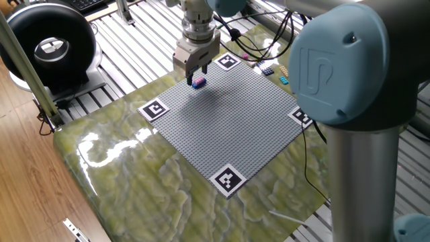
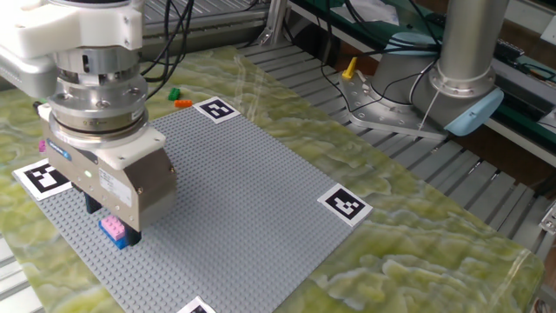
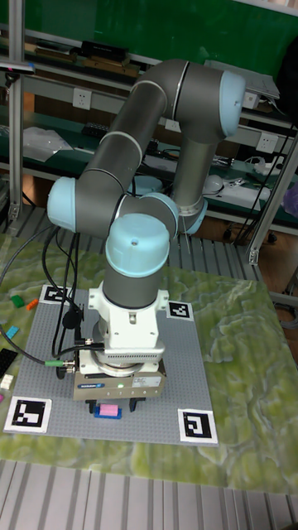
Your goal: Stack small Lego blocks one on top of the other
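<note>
A magenta-pink small Lego block (image 2: 112,228) sits on top of a bright blue one (image 2: 121,242), near the middle of one edge of the grey studded baseplate (image 2: 248,187). The same stack (image 1: 198,83) shows at the plate's far side in one fixed view, and as a pink block (image 3: 106,411) in the tall view. My gripper (image 1: 195,69) hangs just above the stack, open. Its fingers (image 3: 135,405) stand apart on either side of the blocks and do not touch them. Part of the blue block is hidden behind the gripper body (image 2: 122,178).
Fiducial-marker squares (image 2: 344,205) sit at the baseplate's corners. Loose orange (image 2: 182,103) and green (image 2: 174,92) bricks lie beyond the plate, with further bricks (image 1: 283,78) on the marbled table. A black round device (image 1: 47,44) and the arm's base (image 2: 460,78) stand off the table.
</note>
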`<state>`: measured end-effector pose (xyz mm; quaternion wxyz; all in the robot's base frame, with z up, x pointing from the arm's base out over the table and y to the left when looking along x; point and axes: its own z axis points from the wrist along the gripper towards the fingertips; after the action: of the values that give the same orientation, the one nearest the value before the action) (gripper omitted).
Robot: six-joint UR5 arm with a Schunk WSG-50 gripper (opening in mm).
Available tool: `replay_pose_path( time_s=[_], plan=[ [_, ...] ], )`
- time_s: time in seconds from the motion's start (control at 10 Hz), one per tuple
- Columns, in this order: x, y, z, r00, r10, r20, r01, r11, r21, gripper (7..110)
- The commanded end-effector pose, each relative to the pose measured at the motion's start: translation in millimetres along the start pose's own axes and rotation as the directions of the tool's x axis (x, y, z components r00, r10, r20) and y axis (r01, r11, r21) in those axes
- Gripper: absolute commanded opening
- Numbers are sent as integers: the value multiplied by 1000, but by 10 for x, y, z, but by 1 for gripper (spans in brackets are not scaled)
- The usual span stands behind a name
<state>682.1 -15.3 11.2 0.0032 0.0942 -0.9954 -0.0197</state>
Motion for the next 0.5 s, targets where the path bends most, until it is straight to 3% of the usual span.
replay_pose_path(
  time_s=[0.0, 0.2, 0.4],
  plan=[
    [33, 26, -79, 1000, -27, -14, 27, 1000, -8, 66],
    [105, 73, -133, 1000, 0, -28, -1, 1000, -14, 66],
    [134, 317, -88, 997, 76, -29, -78, 995, -62, 66]
  ],
)
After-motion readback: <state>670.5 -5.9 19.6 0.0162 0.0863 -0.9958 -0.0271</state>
